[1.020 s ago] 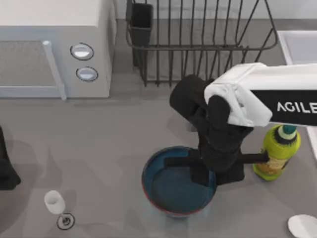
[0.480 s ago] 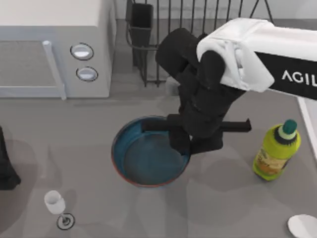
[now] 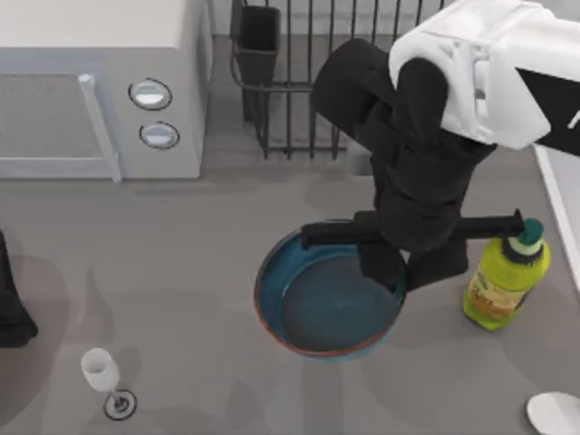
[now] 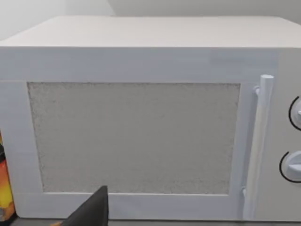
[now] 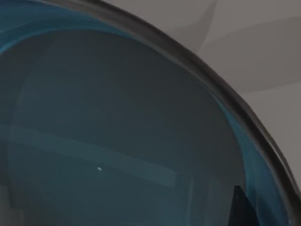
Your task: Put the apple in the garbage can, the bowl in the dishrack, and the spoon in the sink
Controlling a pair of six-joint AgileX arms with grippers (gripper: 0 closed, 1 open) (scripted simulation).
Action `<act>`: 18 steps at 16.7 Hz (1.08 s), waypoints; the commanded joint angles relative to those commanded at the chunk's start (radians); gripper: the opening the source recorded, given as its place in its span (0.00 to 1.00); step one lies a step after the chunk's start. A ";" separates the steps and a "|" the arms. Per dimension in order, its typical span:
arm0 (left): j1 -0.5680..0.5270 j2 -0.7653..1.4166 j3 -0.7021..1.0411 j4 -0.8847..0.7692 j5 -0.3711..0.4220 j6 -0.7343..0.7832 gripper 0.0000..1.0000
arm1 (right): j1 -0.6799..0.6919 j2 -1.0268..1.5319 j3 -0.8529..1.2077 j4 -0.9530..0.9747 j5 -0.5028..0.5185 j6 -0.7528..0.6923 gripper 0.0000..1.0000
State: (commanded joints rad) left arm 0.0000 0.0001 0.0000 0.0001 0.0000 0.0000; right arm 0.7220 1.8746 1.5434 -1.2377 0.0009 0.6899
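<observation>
Right gripper [image 3: 394,272] pinching bowl [image 3: 328,308] at rim's 2 o'clock edge, bowl hanging tilted over table [image 3: 181,272] centre, dishrack [image 3: 299,91] at 12 o'clock. Left arm [image 3: 11,308] parked at 9 o'clock.

the right arm hides part of the dishrack [image 3: 299,100] and the bowl [image 3: 313,313] rim.
</observation>
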 joint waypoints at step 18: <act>0.000 0.000 0.000 0.000 0.000 0.000 1.00 | 0.210 -0.252 -0.053 0.781 0.666 -0.407 0.00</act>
State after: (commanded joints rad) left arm 0.0000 0.0001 0.0000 0.0001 0.0000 0.0000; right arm 0.9321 1.6223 1.4909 -0.4564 0.6672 0.2830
